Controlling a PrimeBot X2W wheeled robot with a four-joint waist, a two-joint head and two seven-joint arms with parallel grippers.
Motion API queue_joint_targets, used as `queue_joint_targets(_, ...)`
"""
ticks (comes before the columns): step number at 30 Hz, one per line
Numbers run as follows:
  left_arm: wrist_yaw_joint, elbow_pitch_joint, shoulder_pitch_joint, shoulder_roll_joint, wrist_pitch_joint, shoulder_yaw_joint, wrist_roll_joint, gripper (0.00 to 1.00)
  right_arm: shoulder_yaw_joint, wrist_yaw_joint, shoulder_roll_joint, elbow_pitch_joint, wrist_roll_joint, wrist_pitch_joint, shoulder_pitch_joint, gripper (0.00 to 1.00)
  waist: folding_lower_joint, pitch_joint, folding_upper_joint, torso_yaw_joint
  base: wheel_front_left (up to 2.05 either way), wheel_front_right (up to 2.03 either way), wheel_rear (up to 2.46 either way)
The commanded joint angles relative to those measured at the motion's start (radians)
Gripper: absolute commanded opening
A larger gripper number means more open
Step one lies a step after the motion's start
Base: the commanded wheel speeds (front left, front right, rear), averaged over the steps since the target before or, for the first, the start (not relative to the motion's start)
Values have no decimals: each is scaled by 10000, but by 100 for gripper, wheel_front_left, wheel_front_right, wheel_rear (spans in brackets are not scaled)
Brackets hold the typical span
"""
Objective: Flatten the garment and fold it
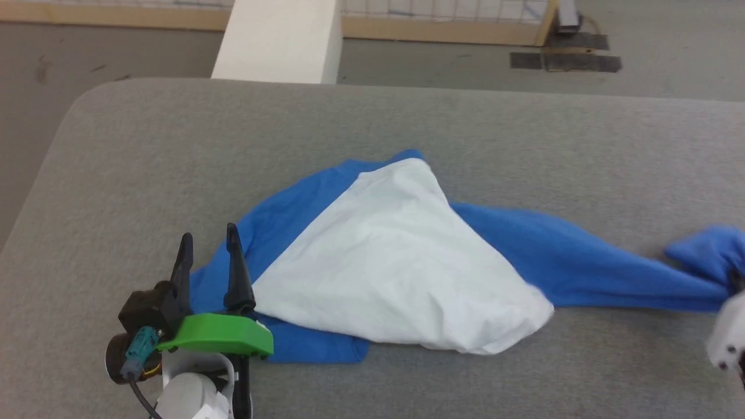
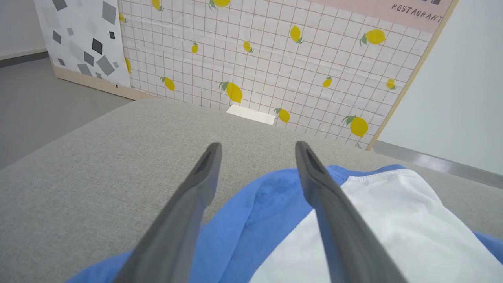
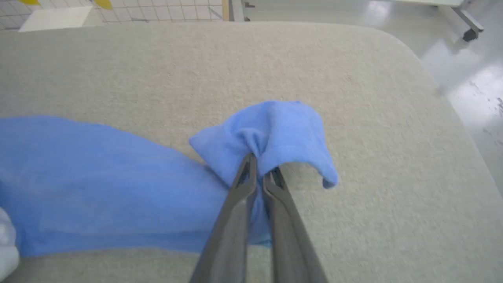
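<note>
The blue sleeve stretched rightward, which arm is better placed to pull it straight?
Right: the right gripper is shut on the bunched end of that sleeve; the left gripper hangs open at the other side of the garment.

The garment is soft matt cloth; the table looks coarse, perhaps felt-covered.

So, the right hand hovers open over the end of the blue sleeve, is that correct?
Not quite: the right hand is shut on the end of the blue sleeve, pinching it, as the right wrist view shows.
</note>
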Motion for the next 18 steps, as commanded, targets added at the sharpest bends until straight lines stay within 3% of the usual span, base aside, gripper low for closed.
queue_joint_targets(1,-88,69,84,-31,-45,4,86,100,-460,-11,222,-200,-162,46,302,0,0,-364,0,-530,0,0,0)
queue_joint_targets(5,-147,225,112,-32,-45,-69,95,100,-1973,-11,763,-550,-429,-92,777,0,0,-426,0,-822,0,0,0)
queue_joint_targets(8,-229,400,133,-32,-45,-78,85,100,-2499,-11,930,-484,-454,-229,982,0,0,-454,0,-1004,0,0,0)
queue_joint_targets(9,-244,476,147,-32,-45,-80,84,100,-2540,-11,960,-438,-466,-329,1034,11,0,-466,0,-1082,0,0,0)
queue_joint_targets(10,-252,535,158,-32,-45,-86,79,100,-2503,-11,979,-383,-375,-381,1060,44,0,-460,0,-1148,0,0,0)
queue_joint_targets(11,-273,618,167,-31,-45,-107,78,100,-2449,-11,994,-309,-193,-430,1062,100,0,-446,0,-1228,0,0,0)
queue_joint_targets(18,-323,1061,-85,323,705,-387,313,100,-1174,-11,1010,58,1235,-1215,1383,100,0,-378,0,-1693,0,0,0)
